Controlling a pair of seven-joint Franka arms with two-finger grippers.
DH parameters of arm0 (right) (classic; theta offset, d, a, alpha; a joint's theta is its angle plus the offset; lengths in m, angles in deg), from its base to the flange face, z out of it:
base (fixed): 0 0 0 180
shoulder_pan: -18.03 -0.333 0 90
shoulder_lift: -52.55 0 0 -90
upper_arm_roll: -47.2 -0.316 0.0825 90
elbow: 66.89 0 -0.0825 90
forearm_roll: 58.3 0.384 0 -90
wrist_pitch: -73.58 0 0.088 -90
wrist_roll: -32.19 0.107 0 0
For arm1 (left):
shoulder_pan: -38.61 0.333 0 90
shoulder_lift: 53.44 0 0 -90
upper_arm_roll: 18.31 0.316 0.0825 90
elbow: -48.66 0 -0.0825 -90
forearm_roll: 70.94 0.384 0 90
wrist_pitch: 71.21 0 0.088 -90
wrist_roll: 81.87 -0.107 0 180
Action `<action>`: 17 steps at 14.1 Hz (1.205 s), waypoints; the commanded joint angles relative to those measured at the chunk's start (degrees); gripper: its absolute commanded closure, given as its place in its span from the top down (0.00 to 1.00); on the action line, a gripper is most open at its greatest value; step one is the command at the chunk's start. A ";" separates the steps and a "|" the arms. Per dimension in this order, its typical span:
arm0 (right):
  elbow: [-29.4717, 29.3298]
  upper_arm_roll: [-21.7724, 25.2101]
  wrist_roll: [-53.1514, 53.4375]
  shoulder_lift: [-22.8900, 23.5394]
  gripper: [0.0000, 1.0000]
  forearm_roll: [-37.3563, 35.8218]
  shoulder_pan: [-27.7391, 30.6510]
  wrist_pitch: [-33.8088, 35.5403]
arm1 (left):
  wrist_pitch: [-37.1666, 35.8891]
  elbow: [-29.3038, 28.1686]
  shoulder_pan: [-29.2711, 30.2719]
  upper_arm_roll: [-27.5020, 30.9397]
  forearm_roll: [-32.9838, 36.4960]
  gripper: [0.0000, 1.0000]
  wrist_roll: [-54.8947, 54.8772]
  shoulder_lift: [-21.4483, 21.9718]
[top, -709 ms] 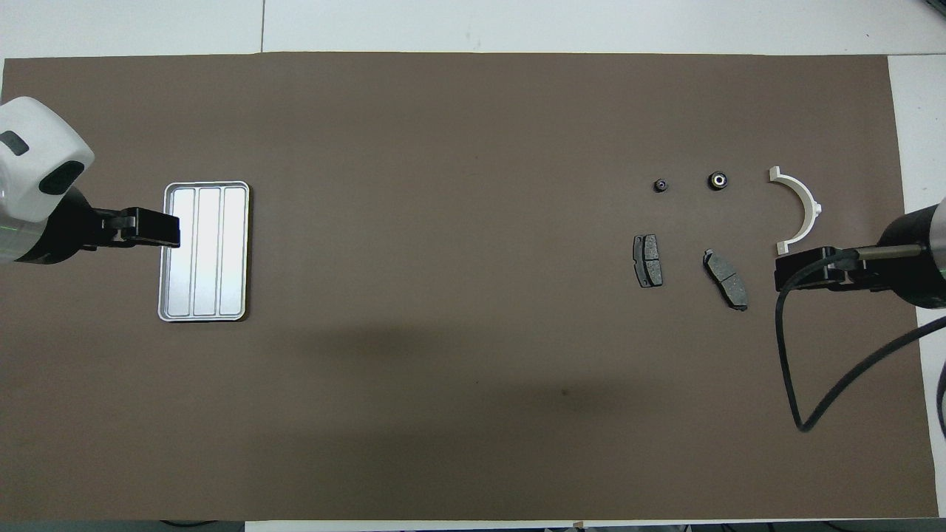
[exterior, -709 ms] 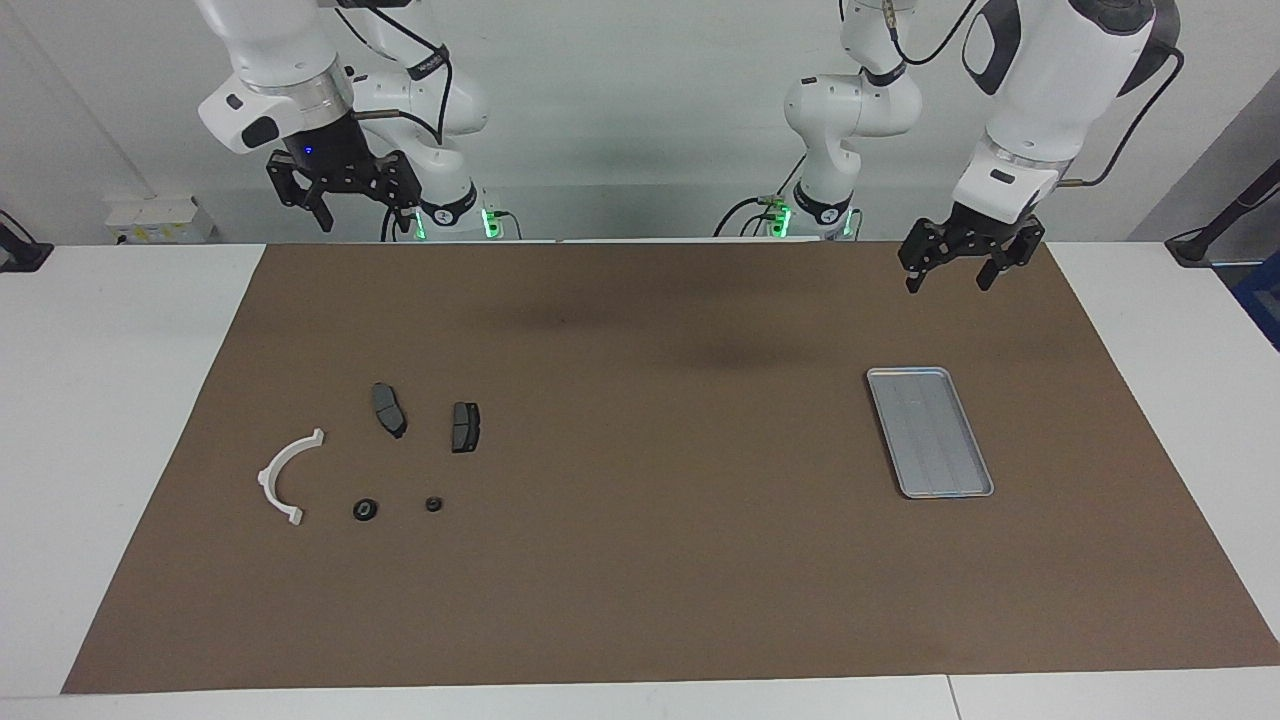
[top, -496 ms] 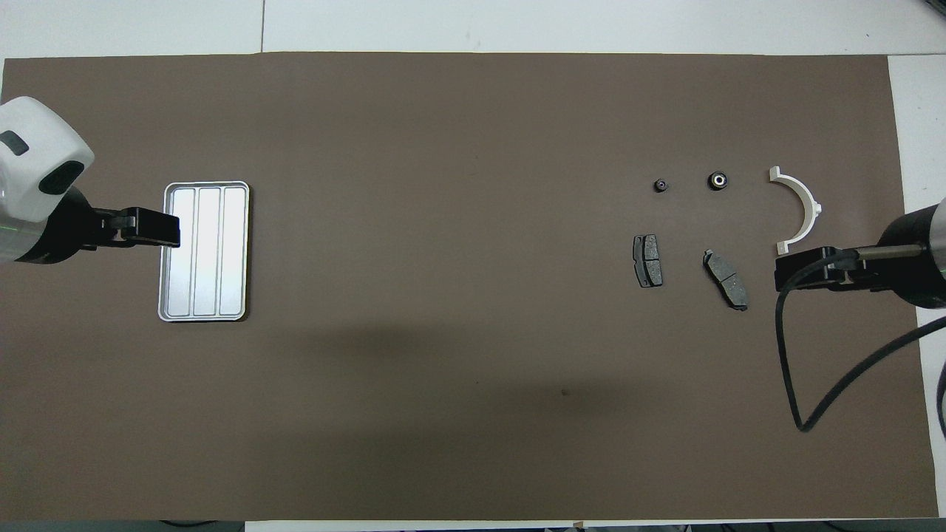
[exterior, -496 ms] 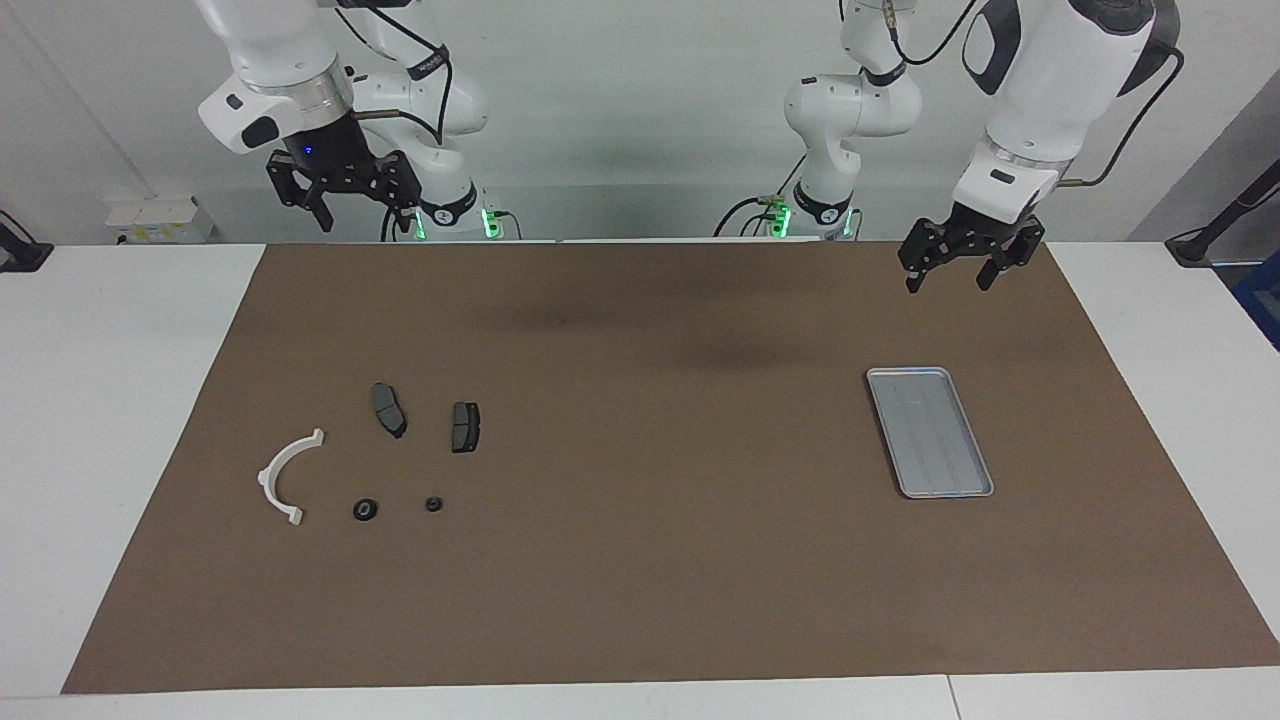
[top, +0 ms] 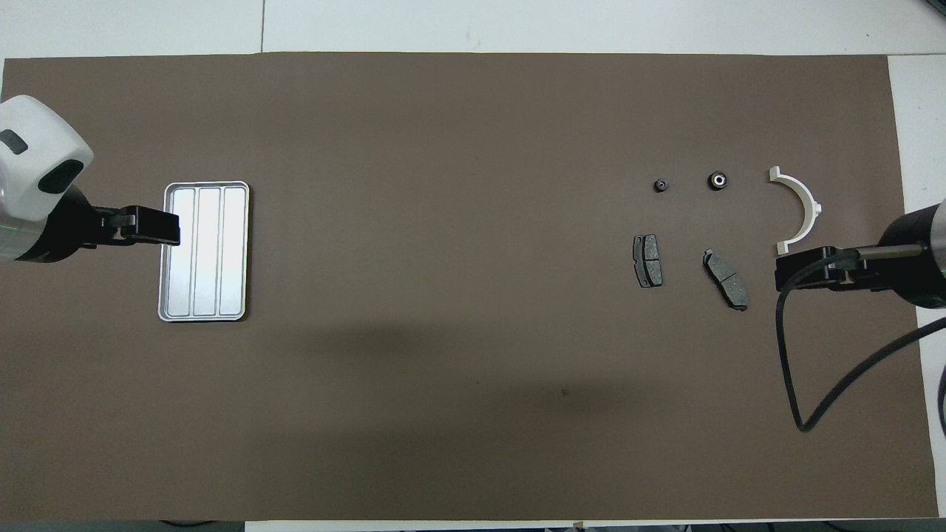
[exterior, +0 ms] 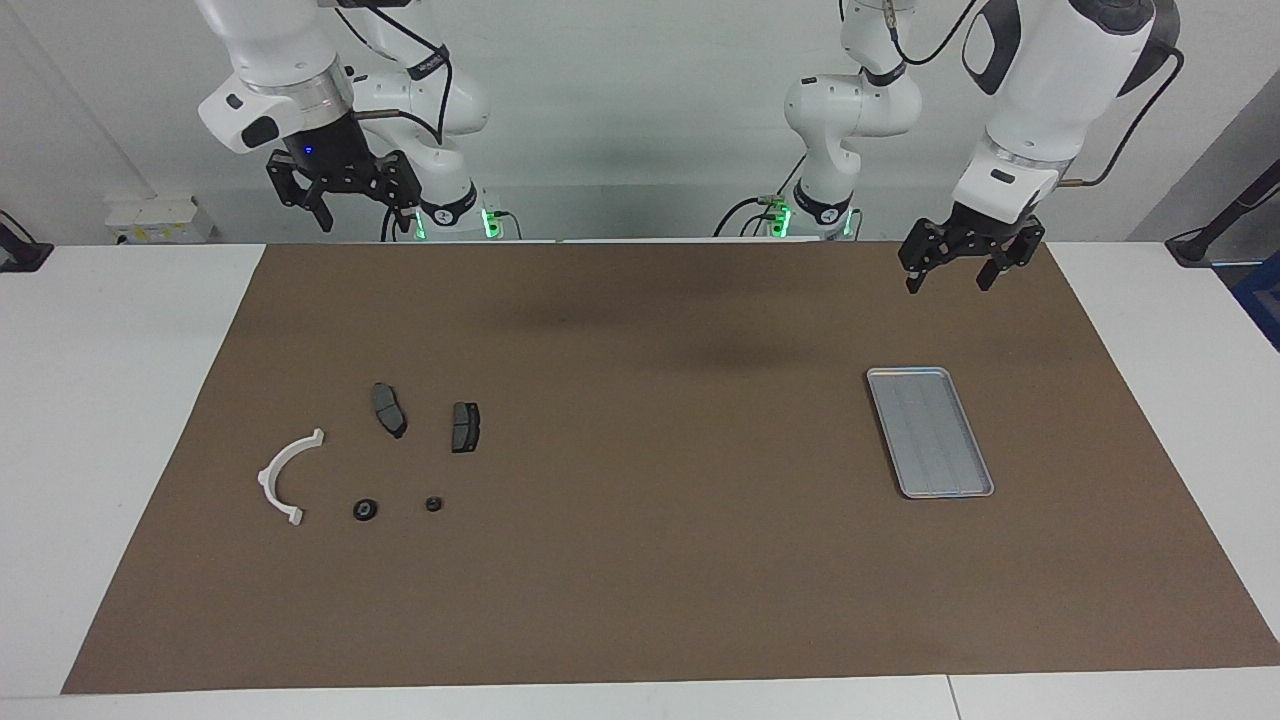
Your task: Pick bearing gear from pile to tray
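Note:
The pile lies on the brown mat toward the right arm's end: a white half-ring bracket (exterior: 285,475) (top: 802,214), two dark grey pads (exterior: 389,409) (exterior: 465,426), and two small black round pieces (exterior: 365,510) (exterior: 433,504) (top: 717,180) (top: 661,185). I cannot tell which round piece is the bearing gear. The silver tray (exterior: 930,432) (top: 204,251) lies empty toward the left arm's end. My left gripper (exterior: 947,278) (top: 170,236) hangs open in the air over the mat by the tray. My right gripper (exterior: 365,218) (top: 783,270) hangs open and empty, high over the mat near the bracket.
The brown mat (exterior: 650,560) covers most of the white table (exterior: 110,400). A black cable (top: 794,384) loops down from the right arm over the mat. Both arm bases stand at the robots' edge.

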 commanded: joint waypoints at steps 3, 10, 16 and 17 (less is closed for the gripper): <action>1.07 -0.44 -2.33 -1.19 1.00 1.23 0.68 -0.04 | 3.97 -4.67 -1.82 0.45 -0.54 1.00 2.16 2.21; 5.99 -0.27 -3.83 5.02 1.00 0.36 0.86 -13.11 | 8.54 -6.53 -4.99 0.45 -0.46 1.00 4.88 -0.15; 5.03 -0.35 6.79 22.24 1.00 -4.56 -0.28 -28.22 | 8.37 2.86 -12.79 0.54 3.94 1.00 16.82 -12.36; 4.68 -0.35 8.55 24.79 1.00 -5.35 -0.37 -30.95 | 8.81 3.74 -13.78 0.54 4.11 1.00 18.67 -13.43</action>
